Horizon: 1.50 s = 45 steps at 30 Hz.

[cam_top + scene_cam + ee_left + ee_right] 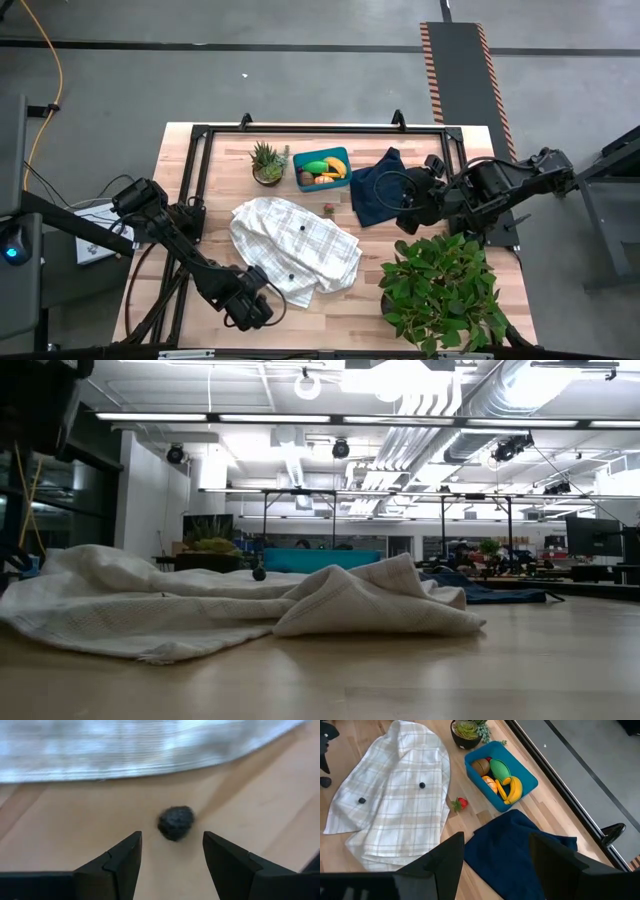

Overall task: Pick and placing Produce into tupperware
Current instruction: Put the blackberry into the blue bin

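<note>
The teal tupperware (322, 168) stands at the table's far middle, holding a banana (514, 789) and green (500, 770), brown (480, 766) and orange (490, 784) pieces. A red strawberry (462, 803) lies on the wood near it. Two dark berries (422, 785) (362, 800) rest on a white checked cloth (295, 245). A third dark berry (176, 822) lies on bare wood by the cloth's edge. My left gripper (172, 855) hangs open just above it, near the table's front edge (258, 308). My right gripper (495, 860) stands open, high over the navy cloth (375, 188).
A small spiky potted plant (267, 162) stands left of the tupperware. A big leafy plant (445, 290) fills the near right corner. A black frame (320, 128) runs along the table's far and left sides. In the low view the crumpled cloth (250, 605) fills the foreground.
</note>
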{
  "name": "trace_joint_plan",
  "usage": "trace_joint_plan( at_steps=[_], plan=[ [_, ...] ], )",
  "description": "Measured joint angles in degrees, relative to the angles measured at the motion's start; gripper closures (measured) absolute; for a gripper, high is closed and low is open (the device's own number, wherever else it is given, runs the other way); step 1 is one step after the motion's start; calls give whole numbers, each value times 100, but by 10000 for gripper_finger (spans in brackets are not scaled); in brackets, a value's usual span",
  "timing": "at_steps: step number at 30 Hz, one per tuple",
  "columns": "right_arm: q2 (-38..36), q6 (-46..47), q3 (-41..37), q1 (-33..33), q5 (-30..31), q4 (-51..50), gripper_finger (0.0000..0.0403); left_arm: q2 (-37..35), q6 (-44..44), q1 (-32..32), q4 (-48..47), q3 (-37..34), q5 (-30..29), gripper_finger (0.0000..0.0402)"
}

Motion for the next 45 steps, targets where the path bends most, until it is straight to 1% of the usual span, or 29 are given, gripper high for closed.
trace_joint_plan(
  at_steps=[6, 9, 12, 23, 39, 45],
  plan=[
    [0, -22, 0, 0, 1, -1, 190, 0, 612, 0, 289, 0, -233, 202],
    [0, -21, 0, 0, 1, 1, 190, 0, 1070, 2, 290, 0, -264, 202],
    [0, -20, 0, 0, 0, 0, 190, 0, 1302, 0, 246, 0, -261, 202],
    [0, 20, 0, 0, -19, 1, 190, -1, 1586, 2, 50, 0, -292, 202],
    [0, 22, 0, 0, -15, 23, 190, 46, 1567, 2, 114, 0, -417, 202],
    [0, 22, 0, 0, -14, 52, 190, 114, 1589, 72, 91, -14, -380, 202]
  ],
)
